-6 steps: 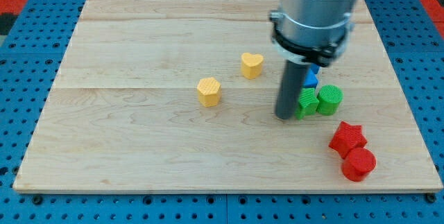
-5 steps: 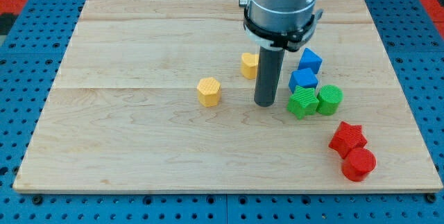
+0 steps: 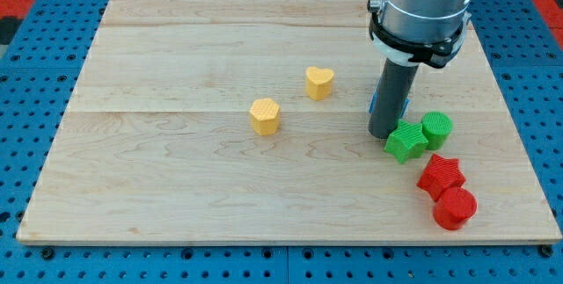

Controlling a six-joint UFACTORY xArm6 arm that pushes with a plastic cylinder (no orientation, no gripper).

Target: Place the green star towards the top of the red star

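The green star (image 3: 406, 141) lies at the view's right, just up and left of the red star (image 3: 441, 175), nearly touching it. My tip (image 3: 381, 134) stands right at the green star's upper left side, touching or almost touching it. A green cylinder (image 3: 436, 129) sits against the green star's right. A red cylinder (image 3: 455, 207) sits just below the red star.
A yellow heart (image 3: 319, 82) and a yellow hexagon block (image 3: 264, 115) lie near the board's middle. A blue block (image 3: 406, 104) is mostly hidden behind the rod. The board's right edge (image 3: 519, 134) is close to the red blocks.
My tip moved left, then back right, pushing the green star and green cylinder right and down towards the red star. The blue blocks are now hidden behind the rod.
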